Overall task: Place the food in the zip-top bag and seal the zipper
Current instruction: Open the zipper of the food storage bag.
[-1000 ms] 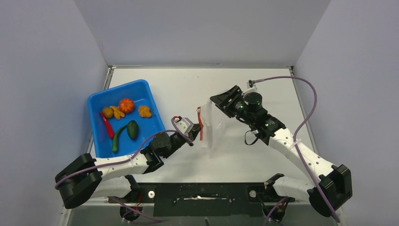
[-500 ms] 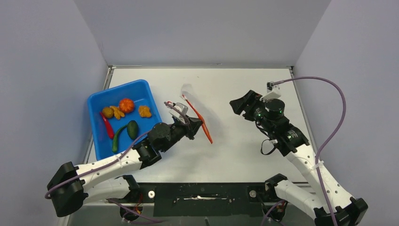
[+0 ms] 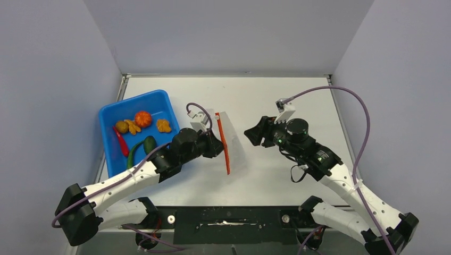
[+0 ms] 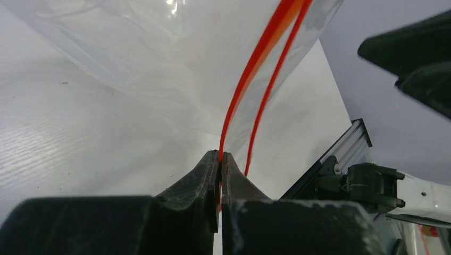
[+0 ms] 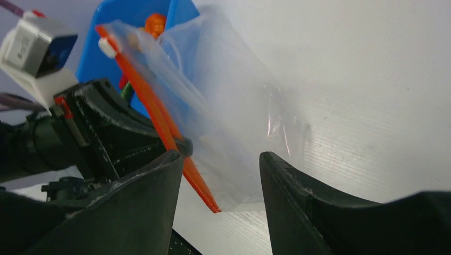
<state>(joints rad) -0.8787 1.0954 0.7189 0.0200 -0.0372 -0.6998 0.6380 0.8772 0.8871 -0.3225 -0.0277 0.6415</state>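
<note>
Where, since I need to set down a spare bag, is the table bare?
Bare: the table's far strip along the back wall, right of the blue tray. Crowded: the middle, where the left gripper pinches the zip-top bag before the open right gripper.

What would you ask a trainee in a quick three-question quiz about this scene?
1. True or false: the food already lies inside the zip-top bag.
2. Pick one: what do the left arm's fingers pinch? A nothing; B the zipper; C a spoon.
3. Fill the gap: the right arm's fingers, close to the bag but apart from it, stand ____ (open or shut).

Key
1. False: the food sits in the blue tray.
2. B.
3. Open.
</note>
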